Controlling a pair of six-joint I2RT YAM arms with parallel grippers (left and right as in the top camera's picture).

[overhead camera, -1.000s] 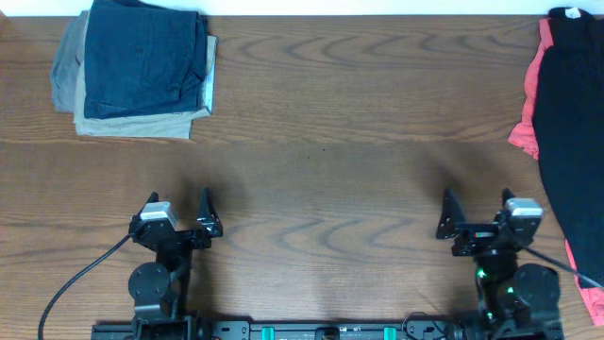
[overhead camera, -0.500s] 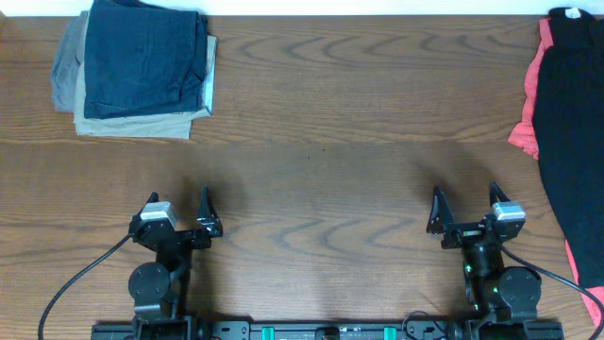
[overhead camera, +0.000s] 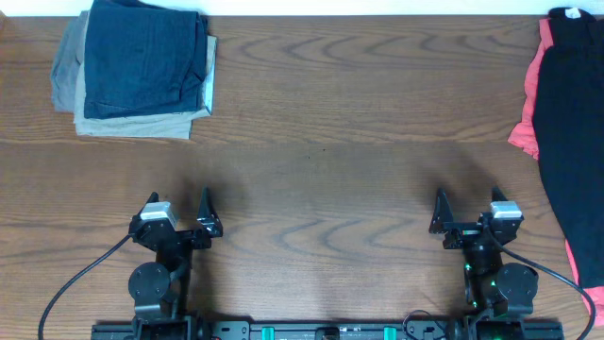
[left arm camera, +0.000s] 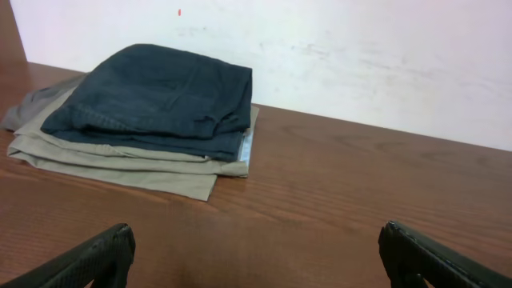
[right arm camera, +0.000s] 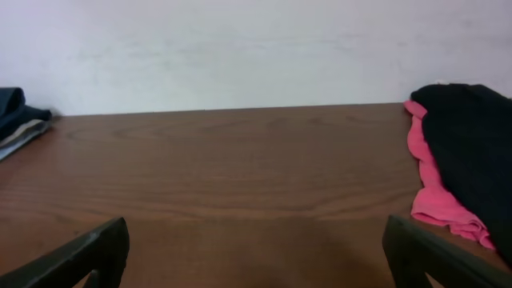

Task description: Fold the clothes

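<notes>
Both wide, empty: left gripper point(overhead camera: 178, 202), right gripper point(overhead camera: 467, 196); navy shorts point(overhead camera: 142, 57) well apart.

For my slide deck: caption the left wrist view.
Folded navy shorts atop khaki trousers on a wooden table, open left gripper below.

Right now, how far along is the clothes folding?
Done: the navy shorts sit folded on the khaki trousers, far left corner. In hand: nothing; left claw and right claw are both open and empty near the front edge. Left: the black garment with the pink edge looks unfolded at the right edge, partly out of frame.
</notes>
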